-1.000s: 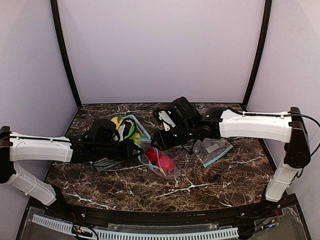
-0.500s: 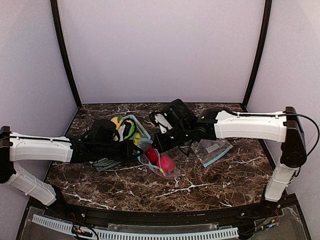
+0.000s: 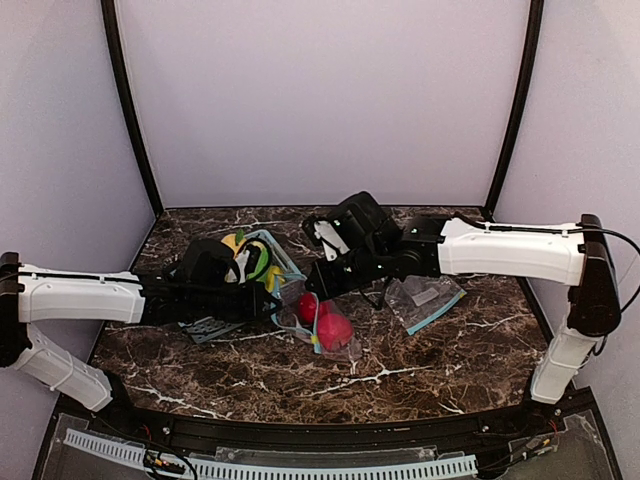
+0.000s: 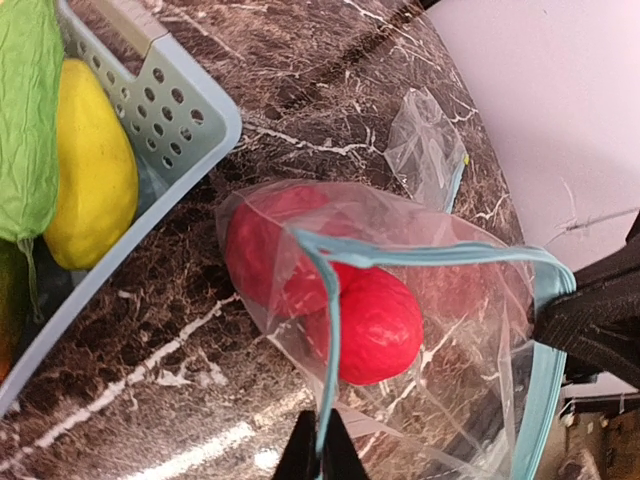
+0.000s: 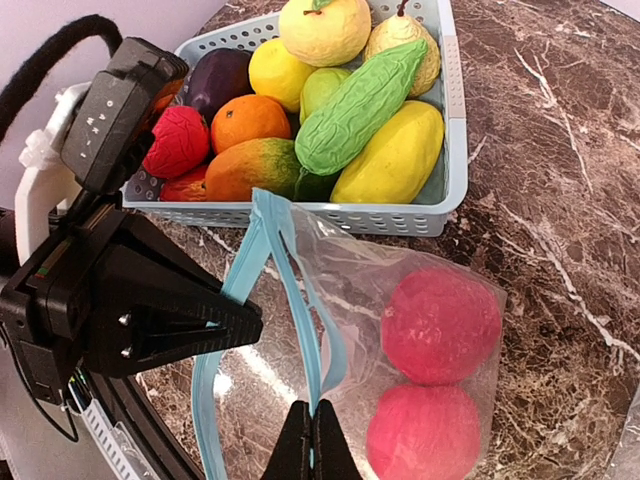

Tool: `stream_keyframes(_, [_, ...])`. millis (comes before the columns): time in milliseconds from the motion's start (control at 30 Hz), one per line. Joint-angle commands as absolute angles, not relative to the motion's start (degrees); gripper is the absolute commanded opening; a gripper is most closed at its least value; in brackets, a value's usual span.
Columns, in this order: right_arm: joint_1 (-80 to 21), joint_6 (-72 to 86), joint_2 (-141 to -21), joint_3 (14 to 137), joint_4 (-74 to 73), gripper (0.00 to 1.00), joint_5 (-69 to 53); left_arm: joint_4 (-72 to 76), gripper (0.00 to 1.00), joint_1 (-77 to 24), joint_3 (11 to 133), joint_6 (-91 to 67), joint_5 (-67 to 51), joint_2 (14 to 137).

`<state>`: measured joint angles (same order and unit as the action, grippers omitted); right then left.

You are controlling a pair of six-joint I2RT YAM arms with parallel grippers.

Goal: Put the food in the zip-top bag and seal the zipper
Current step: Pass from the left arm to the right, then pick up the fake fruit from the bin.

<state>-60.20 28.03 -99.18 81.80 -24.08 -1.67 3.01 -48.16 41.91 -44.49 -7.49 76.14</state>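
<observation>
A clear zip-top bag with a light-blue zipper holds two red round toy fruits and hangs between both grippers near the table's middle. My left gripper is shut on the zipper strip at one side of the mouth. My right gripper is shut on the zipper strip at the other side. The mouth gapes open between them. More toy food, including a long green one, lies in the light-blue basket.
A second clear bag with a blue strip lies flat on the marble to the right, under my right arm. The basket stands just behind the held bag. Black frame posts rise at the back corners.
The bag's mouth has been drawn wider open and pulled tauter between the grippers. My right gripper moved in toward the left, then back a little. The red fruits shifted lower in the bag.
</observation>
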Motion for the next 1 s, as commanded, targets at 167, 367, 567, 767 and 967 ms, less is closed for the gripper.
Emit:
stream_keyframes(167, [-60.7, 29.2, -98.0, 81.4, -24.1, 0.00, -0.6, -5.4, 0.60, -48.3, 46.9, -36.1, -7.6, 67.6])
stream_keyframes(367, [-60.7, 29.1, -98.1, 81.4, -24.0, 0.00, -0.6, -26.0, 0.92, -45.9, 54.4, -28.8, 0.5, 58.7])
stream_keyframes(567, [-60.6, 28.8, -98.7, 81.7, -23.9, 0.00, -1.0, -36.2, 0.98, -33.0, 52.9, -24.9, -6.3, 54.9])
stream_keyframes(767, [-60.7, 28.8, -98.8, 81.8, -23.9, 0.00, -1.0, -41.5, 0.99, -28.6, 51.8, -20.7, -3.1, 57.0])
stream_keyframes(967, [-60.7, 28.8, -98.6, 81.8, -23.9, 0.00, -1.2, -40.1, 0.99, -26.2, 47.4, -20.0, -1.2, 58.9])
